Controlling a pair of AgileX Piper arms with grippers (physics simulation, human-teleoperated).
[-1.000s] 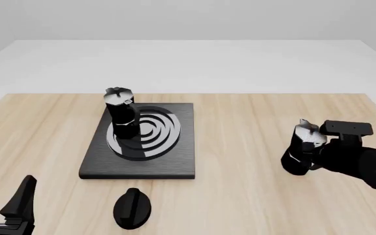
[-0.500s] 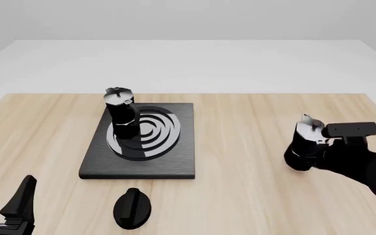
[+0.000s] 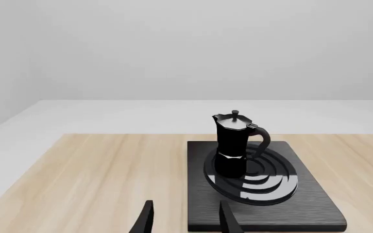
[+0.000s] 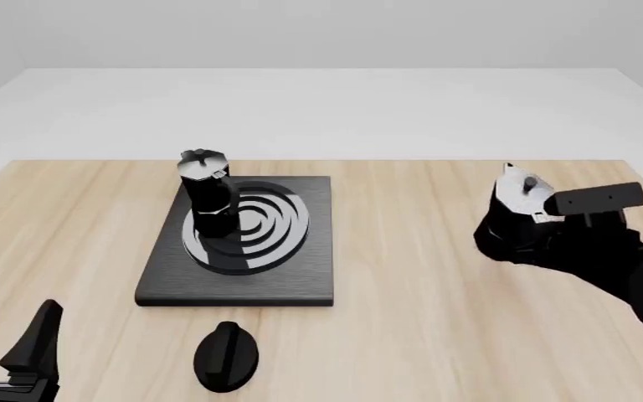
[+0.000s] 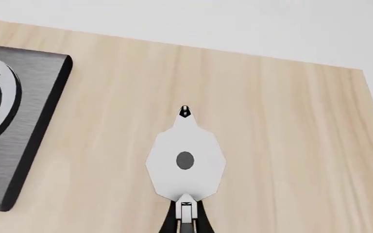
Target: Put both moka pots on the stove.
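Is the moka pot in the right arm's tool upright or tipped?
Tipped. In the front view the moka pot in the right tool leans, its lid facing up toward the camera, and looks clear of the table.

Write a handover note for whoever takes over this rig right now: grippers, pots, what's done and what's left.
Left gripper: open, idle near the table's front-left corner.
Right gripper: shut on the second moka pot, holding it tilted above the table, right of the stove.
First moka pot: upright on the stove's rings. Done.
Left: carry the second moka pot over, set it upright on the stove beside the first, release.
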